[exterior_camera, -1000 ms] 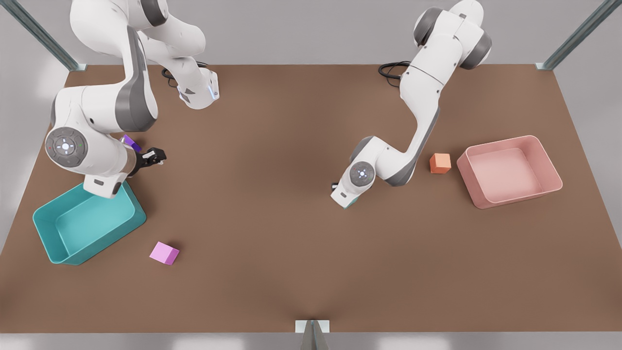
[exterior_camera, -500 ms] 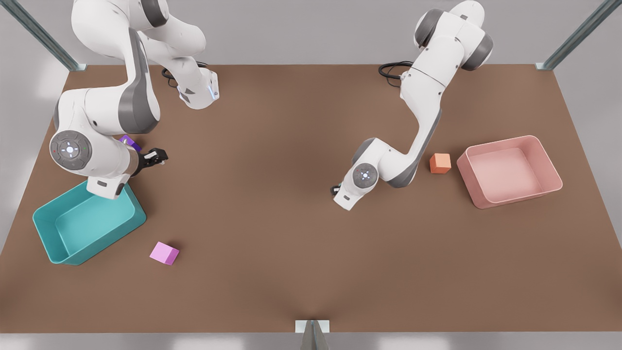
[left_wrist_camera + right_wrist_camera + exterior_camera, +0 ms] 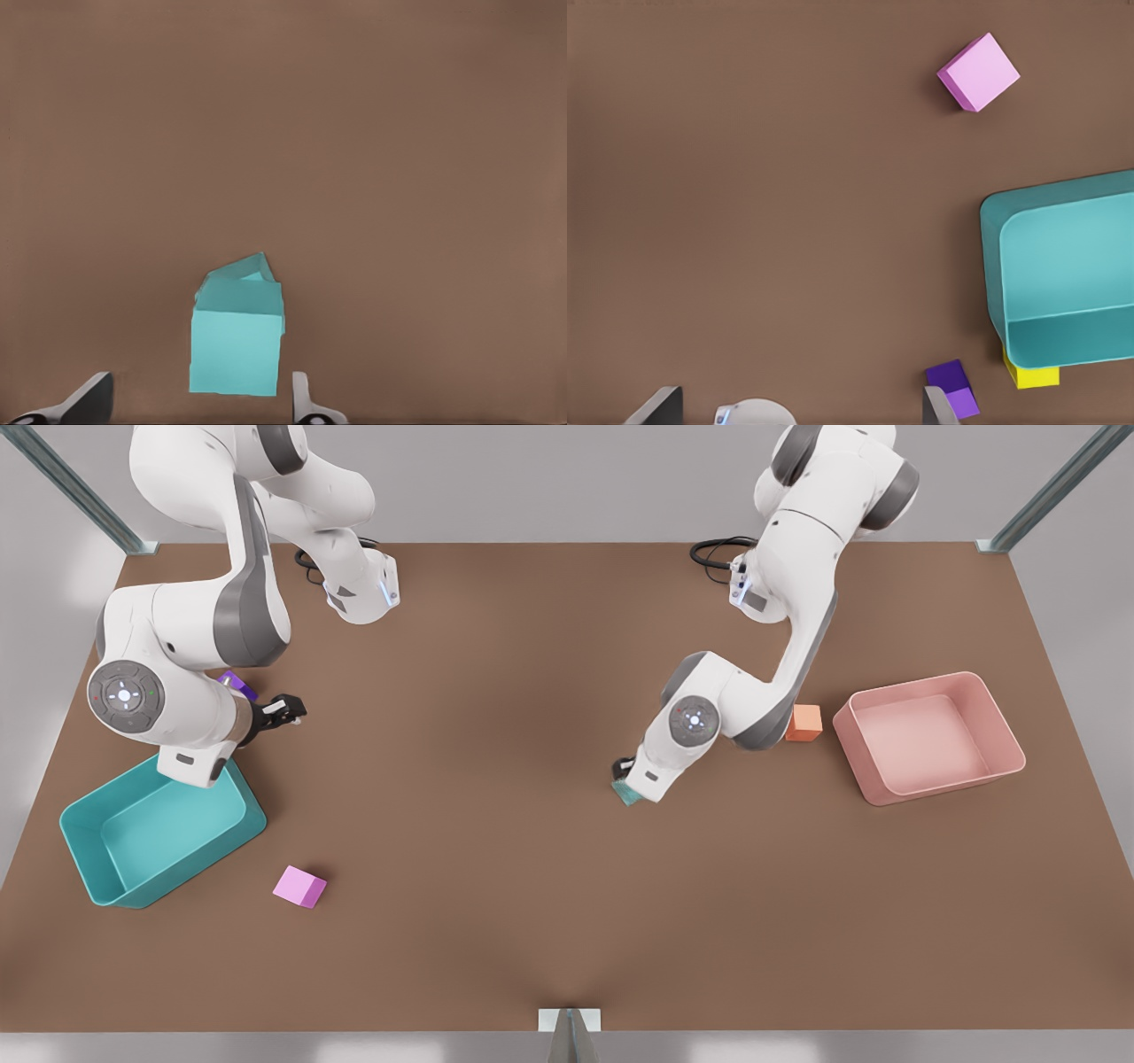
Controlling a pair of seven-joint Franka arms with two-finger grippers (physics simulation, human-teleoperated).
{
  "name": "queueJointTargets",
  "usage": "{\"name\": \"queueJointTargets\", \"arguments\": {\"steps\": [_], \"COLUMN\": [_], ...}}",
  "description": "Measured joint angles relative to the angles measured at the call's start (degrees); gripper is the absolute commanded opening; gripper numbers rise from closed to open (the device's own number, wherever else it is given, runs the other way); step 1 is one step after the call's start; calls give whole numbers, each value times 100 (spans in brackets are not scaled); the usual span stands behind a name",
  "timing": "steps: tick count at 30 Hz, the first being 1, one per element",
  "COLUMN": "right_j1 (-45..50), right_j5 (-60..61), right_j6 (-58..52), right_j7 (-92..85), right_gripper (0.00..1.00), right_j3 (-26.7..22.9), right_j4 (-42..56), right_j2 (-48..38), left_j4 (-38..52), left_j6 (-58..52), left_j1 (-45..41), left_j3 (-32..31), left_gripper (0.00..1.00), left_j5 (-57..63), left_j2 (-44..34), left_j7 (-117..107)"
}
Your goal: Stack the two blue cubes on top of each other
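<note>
Well away from the teal bin [image 3: 84, 841], toward the pink bin [image 3: 999, 731] and out on the bare brown table [image 3: 496, 868]: two blue cubes, one on the other. Seen in the left wrist view just ahead of the left gripper [image 3: 202, 382], roughly in line with the gap between its tips. Upper blue cube [image 3: 235, 350] resting on the lower blue cube [image 3: 241, 268], turned slightly against it, so that a corner and an edge of the lower one peek out beyond it. Left gripper open, touching neither cube: one fingertip just beside the upper cube's side, the other well clear of the opposite side. Poised above the stack, wrist pointing down at the table, forearm sloping up and back past the orange cube [image 3: 804, 722] to a raised elbow and shoulder. A sliver of teal [image 3: 627, 793] showing at the wrist's lower edge in the front view.

Beside the teal bin's far rim: right gripper [image 3: 282, 710], open and empty, fingers wide apart, held above the table. Arm folded tight, elbow high, bulky wrist hanging over the bin's corner; waiting. Dark purple cube [image 3: 954, 388] and yellow cube [image 3: 1032, 376] close against the bin; pink cube [image 3: 979, 71] a little off from the bin on the open table.
</note>
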Motion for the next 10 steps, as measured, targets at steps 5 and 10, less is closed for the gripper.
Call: {"name": "queueJointTargets", "arguments": {"steps": [5,10], "right_j1": [-1,-29], "right_j5": [0,-5], "right_j6": [0,0], "right_j7": [-1,-2], "right_gripper": [100,100], "right_j3": [0,-17], "right_j4": [78,395], "right_j2": [2,-30], "left_j4": [1639,1860], "left_j6": [-2028,-3301], "left_j1": [1684,1537], "left_j3": [565,948], "left_gripper": [100,100], "left_j5": [441,586], "left_j2": [-747,-1016], "left_j7": [928,1934]}}
